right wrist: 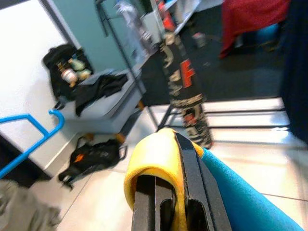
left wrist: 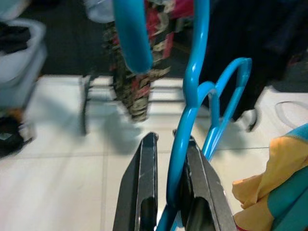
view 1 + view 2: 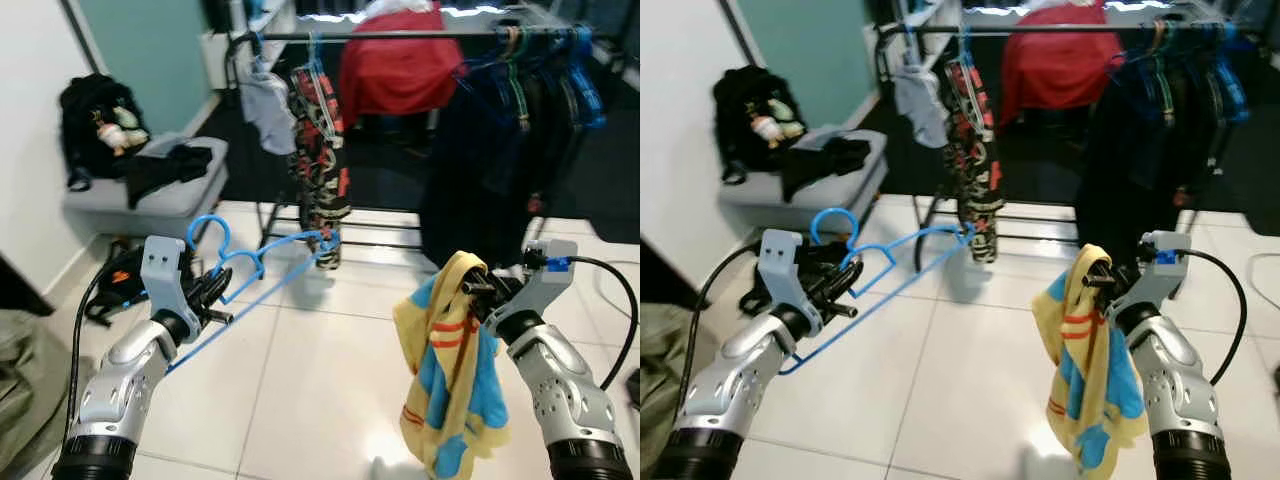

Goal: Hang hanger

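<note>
The blue hanger (image 3: 262, 268) sits in my left gripper (image 3: 208, 290), short of the clothes rail (image 3: 400, 35) and lower than it, its hook curling up just beside my wrist and its long bar slanting toward the patterned trousers (image 3: 320, 170) that hang from the rail. Also from my head, my right gripper (image 3: 478, 290) is clamped on a yellow and blue cloth (image 3: 450, 370) that droops over the white tiled floor (image 3: 300, 380), likewise on the near side of the rail. A red cloth (image 3: 395, 70) is draped behind the rail, dark clothes (image 3: 510, 160) hang from it at my right, and a black backpack (image 3: 95, 120) rests on a grey seat (image 3: 150, 205) off the rail's left end. Along my left wrist, my two black fingers (image 2: 144, 183) pinch the hanger's blue wire, with the trousers blurred beyond. Along my right wrist, my fingers (image 1: 190, 183) are closed through a yellow fold of the cloth, the rail's leg (image 1: 125, 62) and the seat beyond them.
</note>
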`<state>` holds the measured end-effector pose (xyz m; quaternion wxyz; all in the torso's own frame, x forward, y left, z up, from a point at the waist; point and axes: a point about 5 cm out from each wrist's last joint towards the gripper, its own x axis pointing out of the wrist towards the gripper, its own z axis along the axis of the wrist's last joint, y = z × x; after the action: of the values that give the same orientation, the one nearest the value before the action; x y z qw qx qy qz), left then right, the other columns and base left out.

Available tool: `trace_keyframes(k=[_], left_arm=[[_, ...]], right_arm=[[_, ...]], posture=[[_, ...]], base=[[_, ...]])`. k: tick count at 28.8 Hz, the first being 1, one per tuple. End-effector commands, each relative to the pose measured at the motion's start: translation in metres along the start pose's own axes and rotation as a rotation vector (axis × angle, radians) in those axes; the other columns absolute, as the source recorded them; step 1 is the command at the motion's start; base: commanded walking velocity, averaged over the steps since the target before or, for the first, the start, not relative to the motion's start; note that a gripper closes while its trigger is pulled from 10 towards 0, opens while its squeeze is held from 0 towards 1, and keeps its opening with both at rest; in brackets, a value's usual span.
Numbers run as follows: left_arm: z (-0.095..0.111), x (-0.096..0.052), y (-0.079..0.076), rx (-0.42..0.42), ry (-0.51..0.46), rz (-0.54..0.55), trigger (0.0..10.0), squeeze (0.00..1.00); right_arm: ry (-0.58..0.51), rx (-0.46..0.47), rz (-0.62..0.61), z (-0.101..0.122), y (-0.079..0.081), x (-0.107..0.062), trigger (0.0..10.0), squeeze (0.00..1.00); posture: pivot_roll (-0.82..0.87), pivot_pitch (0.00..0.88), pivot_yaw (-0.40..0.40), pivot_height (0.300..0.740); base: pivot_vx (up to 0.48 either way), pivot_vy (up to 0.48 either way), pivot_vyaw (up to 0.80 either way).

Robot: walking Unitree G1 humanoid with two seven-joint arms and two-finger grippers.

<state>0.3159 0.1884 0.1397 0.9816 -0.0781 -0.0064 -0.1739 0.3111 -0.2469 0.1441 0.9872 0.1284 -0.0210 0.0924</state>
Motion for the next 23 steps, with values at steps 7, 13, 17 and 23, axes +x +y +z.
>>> trace_keyframes(k=[7,13,17,23], left_arm=[[-0.005,0.001,0.024,0.053,0.042,0.189,10.0,0.00],[-0.007,0.005,0.029,0.101,0.058,0.232,10.0,0.00],[-0.007,0.008,0.031,0.093,0.063,0.243,10.0,0.00],[-0.009,0.013,0.034,0.077,0.068,0.251,10.0,0.00]], right_arm=[[-0.047,-0.005,-0.019,0.002,0.001,0.007,10.0,0.00],[-0.048,0.005,-0.014,0.000,0.002,0.009,10.0,0.00],[-0.044,0.003,-0.006,0.000,0.003,0.012,10.0,0.00],[-0.045,-0.005,0.003,0.000,0.004,0.016,10.0,0.00]], posture=[[-0.02,0.117,0.061,0.740],[-0.02,0.099,0.055,0.740],[-0.02,0.088,0.054,0.740],[-0.03,0.072,0.055,0.740]], base=[[0.000,0.000,0.73],[0.000,0.000,0.73],[0.000,0.000,0.73],[0.000,0.000,0.72]])
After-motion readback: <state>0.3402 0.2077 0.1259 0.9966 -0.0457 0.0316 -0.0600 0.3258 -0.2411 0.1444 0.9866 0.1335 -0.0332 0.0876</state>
